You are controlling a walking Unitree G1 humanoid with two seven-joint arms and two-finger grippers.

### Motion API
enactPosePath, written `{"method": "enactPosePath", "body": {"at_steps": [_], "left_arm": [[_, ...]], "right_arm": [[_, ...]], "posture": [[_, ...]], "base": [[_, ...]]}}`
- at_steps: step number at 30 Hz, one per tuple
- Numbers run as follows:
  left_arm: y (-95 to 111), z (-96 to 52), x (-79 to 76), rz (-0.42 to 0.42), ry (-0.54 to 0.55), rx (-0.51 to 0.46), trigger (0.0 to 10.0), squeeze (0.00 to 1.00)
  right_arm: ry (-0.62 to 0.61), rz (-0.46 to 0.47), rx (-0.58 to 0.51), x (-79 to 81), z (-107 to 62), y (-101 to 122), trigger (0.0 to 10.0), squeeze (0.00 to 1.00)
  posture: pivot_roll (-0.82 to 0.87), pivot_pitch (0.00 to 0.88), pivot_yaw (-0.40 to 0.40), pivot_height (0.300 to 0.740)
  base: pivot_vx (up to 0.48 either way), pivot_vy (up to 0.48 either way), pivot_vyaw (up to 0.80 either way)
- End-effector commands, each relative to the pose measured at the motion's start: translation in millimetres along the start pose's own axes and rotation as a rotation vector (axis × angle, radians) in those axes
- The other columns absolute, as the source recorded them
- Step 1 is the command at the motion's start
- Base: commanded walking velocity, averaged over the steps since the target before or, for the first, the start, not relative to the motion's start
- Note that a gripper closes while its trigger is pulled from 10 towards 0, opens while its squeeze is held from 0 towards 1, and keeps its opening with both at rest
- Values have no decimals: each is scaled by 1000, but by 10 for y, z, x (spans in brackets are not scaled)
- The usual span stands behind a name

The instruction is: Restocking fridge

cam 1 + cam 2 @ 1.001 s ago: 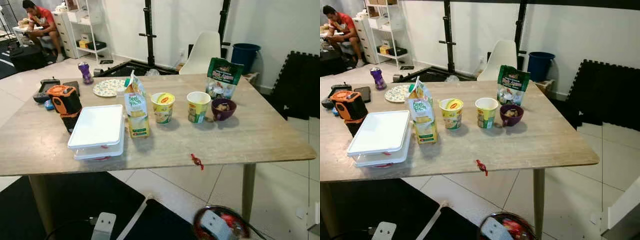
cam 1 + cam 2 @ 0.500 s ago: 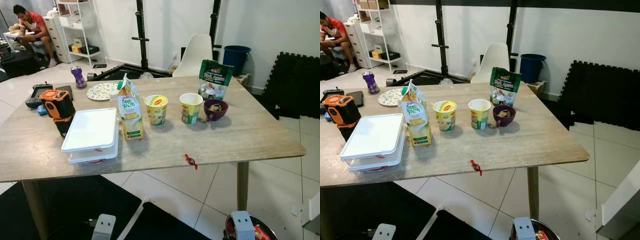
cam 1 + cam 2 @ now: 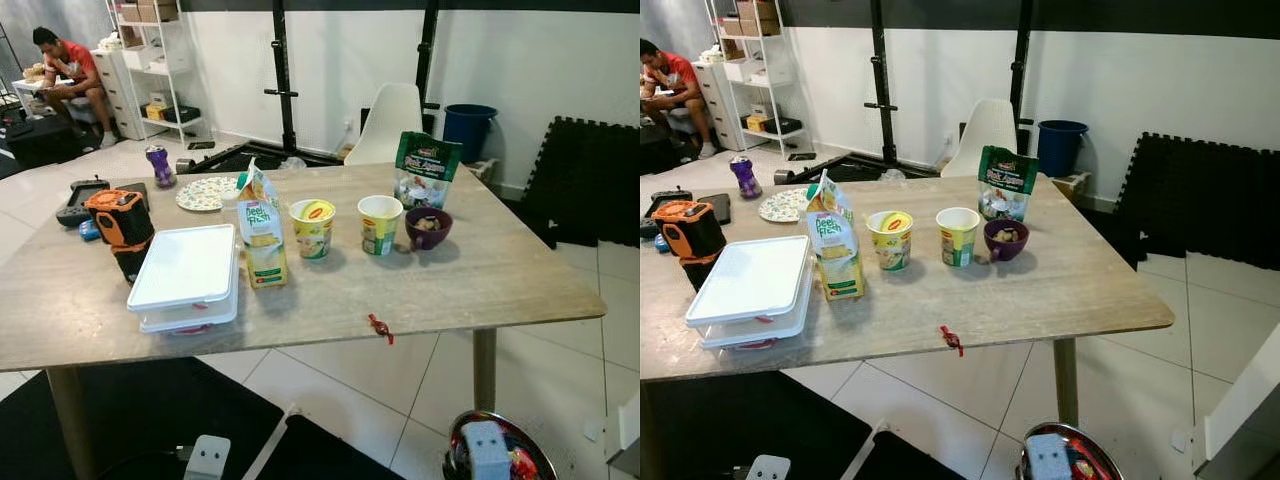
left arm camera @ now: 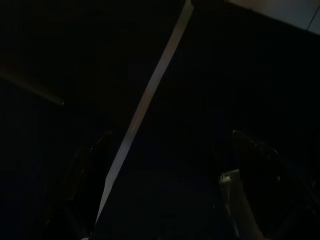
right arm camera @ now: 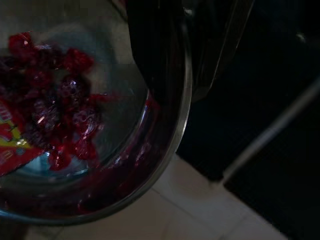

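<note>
Right gripper [image 5: 190, 50]: low at 5 o'clock in the head views, fingers clamped over the rim of a metal bowl [image 5: 165, 165]. Left gripper [image 4: 165, 200]: hanging low at 7 o'clock, fingers spread apart.

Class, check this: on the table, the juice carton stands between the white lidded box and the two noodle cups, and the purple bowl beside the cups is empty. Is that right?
One thing is wrong: the purple bowl is not empty; it holds some food, as the left eye view shows. The rest stands: the juice carton is between the white lidded box and the two noodle cups on the table.
</note>
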State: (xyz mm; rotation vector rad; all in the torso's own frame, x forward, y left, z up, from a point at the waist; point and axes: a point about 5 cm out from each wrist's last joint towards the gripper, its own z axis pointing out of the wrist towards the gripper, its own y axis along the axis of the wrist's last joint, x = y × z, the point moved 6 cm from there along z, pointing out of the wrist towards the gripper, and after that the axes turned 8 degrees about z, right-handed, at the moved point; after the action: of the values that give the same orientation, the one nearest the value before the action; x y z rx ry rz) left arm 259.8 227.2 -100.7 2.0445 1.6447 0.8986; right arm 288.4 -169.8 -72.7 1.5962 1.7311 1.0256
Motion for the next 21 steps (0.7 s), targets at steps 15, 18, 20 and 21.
{"method": "enactPosePath", "body": {"at_steps": [15, 18, 20, 21], "left_arm": [[-136, -15, -46, -3, -7, 49, 10000, 0], [-140, -16, -62, 2, -16, 48, 10000, 0], [-147, -17, -71, 8, -22, 50, 10000, 0], [-172, -22, -56, -7, -10, 57, 10000, 0]], "right_arm": [[-5, -194, 91, -66, -32, -161, 10000, 0], [-1, -195, 103, -71, -35, -179, 10000, 0], [-2, -182, 112, -80, -40, -197, 10000, 0], [4, -176, 123, -77, -44, -218, 10000, 0]], "posture": [[-40, 52, 23, 740], [-43, 55, 18, 740], [-42, 56, 4, 740], [-42, 57, 5, 740]], "base": [[0, 0, 0], [0, 0, 0], [0, 0, 0], [0, 0, 0]]}}
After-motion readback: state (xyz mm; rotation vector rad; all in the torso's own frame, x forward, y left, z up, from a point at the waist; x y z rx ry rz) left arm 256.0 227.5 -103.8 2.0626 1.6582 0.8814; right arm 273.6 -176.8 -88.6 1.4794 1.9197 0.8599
